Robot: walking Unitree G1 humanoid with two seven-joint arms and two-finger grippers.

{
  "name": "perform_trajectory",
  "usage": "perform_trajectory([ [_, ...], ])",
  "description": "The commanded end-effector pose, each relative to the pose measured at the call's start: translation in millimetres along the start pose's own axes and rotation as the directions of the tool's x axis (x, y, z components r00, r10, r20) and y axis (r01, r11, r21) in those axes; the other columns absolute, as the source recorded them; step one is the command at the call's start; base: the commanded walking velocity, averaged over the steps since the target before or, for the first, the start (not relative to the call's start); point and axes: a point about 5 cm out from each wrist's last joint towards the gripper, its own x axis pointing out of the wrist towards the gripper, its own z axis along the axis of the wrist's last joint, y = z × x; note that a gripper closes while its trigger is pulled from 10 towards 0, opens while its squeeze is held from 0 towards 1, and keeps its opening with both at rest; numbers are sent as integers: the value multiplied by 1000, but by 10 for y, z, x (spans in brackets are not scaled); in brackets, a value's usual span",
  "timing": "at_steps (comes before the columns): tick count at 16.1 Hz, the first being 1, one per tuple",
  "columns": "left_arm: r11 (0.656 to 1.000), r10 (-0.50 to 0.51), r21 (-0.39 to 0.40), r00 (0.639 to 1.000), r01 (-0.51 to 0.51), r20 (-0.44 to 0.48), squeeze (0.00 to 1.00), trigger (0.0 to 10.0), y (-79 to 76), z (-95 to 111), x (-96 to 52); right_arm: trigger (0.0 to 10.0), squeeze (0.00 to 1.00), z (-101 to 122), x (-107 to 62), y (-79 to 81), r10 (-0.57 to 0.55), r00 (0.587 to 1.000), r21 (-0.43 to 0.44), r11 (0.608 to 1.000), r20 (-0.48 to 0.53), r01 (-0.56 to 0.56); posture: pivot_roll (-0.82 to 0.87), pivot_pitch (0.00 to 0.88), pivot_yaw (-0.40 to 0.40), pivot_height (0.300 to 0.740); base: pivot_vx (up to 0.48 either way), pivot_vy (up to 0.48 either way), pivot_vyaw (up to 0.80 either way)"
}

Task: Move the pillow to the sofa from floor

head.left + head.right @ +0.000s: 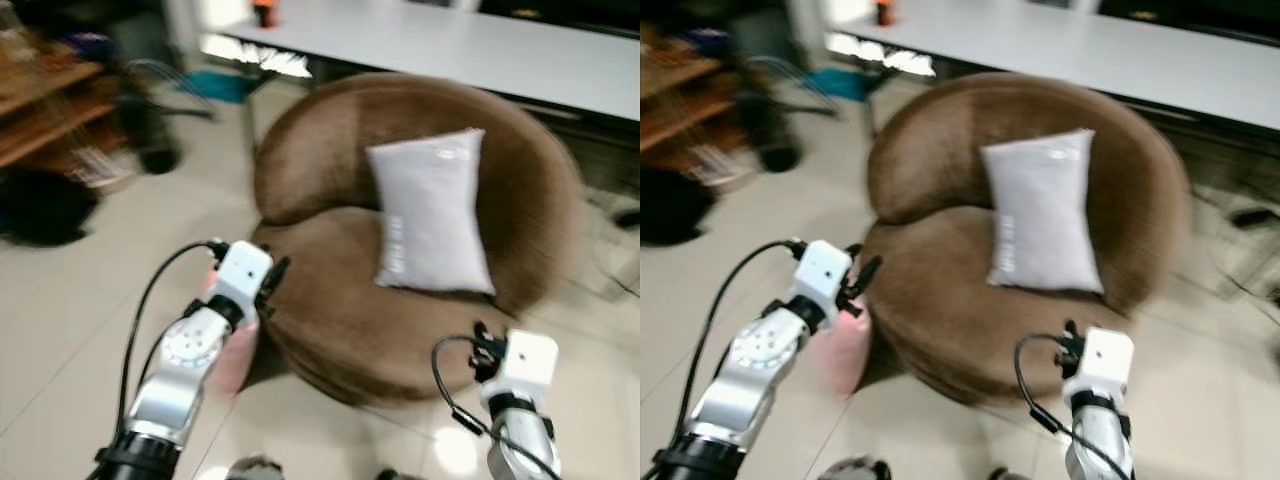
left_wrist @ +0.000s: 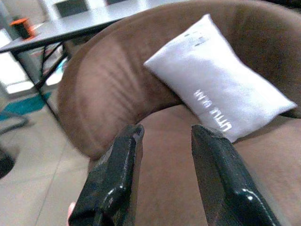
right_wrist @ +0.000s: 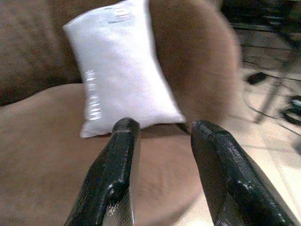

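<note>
Already the white rectangular fabric pillow (image 1: 432,212) stands propped upright against the curved backrest of the round brown plush sofa (image 1: 340,330), its lower edge on the seat cushion, but from the head cameras I cannot tell whether the job is finished: a pink soft object is on the pale tiled floor (image 1: 70,300). Both silver arms are raised in front of the seat, the left gripper (image 1: 272,285) at the sofa's front-left edge and the right gripper (image 1: 482,345) near its front-right edge, each clear of the white pillow. The pink object, partly hidden by the left arm, sits on the floor against the sofa's base; what it is I cannot tell. Behind the sofa runs a long grey table (image 1: 450,45). From the left wrist, the two black fingers (image 2: 115,179) stand parted with nothing between them, pointing over the seat toward the white pillow. From the right wrist, the fingers (image 3: 113,174) are likewise spread and empty, aimed at the white pillow's lower edge.
</note>
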Motion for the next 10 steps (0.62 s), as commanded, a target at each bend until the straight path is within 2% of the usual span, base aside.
perform_trajectory([
  [1, 1000, -3, -3, 1000, 3, -15, 0, 10000, -32, -66, -70, 10000, 0, 19, -12, -16, 2, 1000, -6, 1000, -10, -2, 39, 37, -21, 740, 0, 368, 0],
  [2, 1000, -2, -2, 1000, 2, -21, 0, 10000, -32, -86, -96, 10000, 0, 14, -17, -1, 16, 1000, -6, 1000, -21, -16, 39, 37, -21, 740, 0, 368, 0],
  [5, 1000, 26, -8, 999, -26, -37, 0, 10000, -38, -124, -136, 10000, 0, 76, 22, 101, 53, 998, 101, 994, -31, -50, 53, 38, -44, 740, 0, 368, 0],
  [10, 1000, 10, 6, 1000, -10, -24, 0, 10000, -51, -88, -98, 10000, 0, 121, 83, 118, 47, 997, 143, 989, -53, -39, 60, 46, -42, 740, 0, 385, -751],
])
